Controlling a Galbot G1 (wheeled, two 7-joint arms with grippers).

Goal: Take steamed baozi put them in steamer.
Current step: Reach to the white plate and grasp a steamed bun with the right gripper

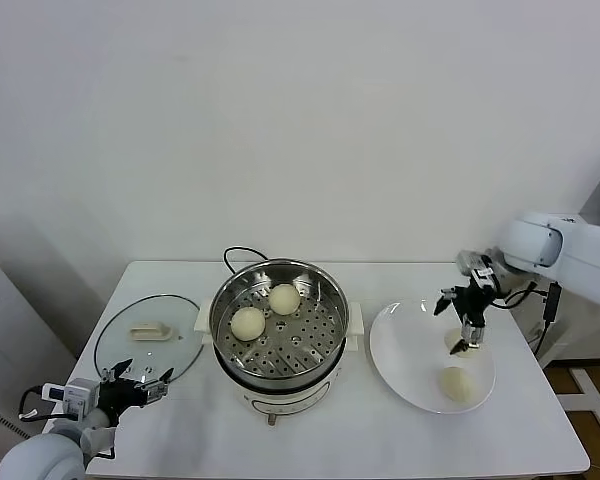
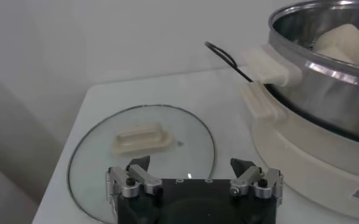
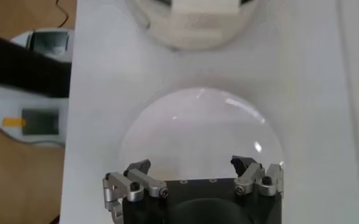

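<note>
The steel steamer (image 1: 320,345) stands mid-table on its white base and holds two cream-white baozi (image 1: 248,322) (image 1: 284,298). Two more baozi lie on the white plate (image 1: 405,340) to the right: one near the front (image 1: 458,383), one behind it (image 1: 456,347) partly hidden by my right gripper (image 1: 468,330). That gripper is open and empty, well above the rear baozi. In the right wrist view the right gripper (image 3: 191,167) hangs over the bare plate (image 3: 197,128); no baozi shows there. My left gripper (image 1: 140,385) is open and idle at the front left.
A round glass lid (image 1: 130,352) with a cream handle (image 1: 150,331) lies flat left of the steamer, just ahead of the left gripper (image 2: 191,167). A black cord (image 1: 236,254) runs behind the steamer. The table's right edge is close to the plate.
</note>
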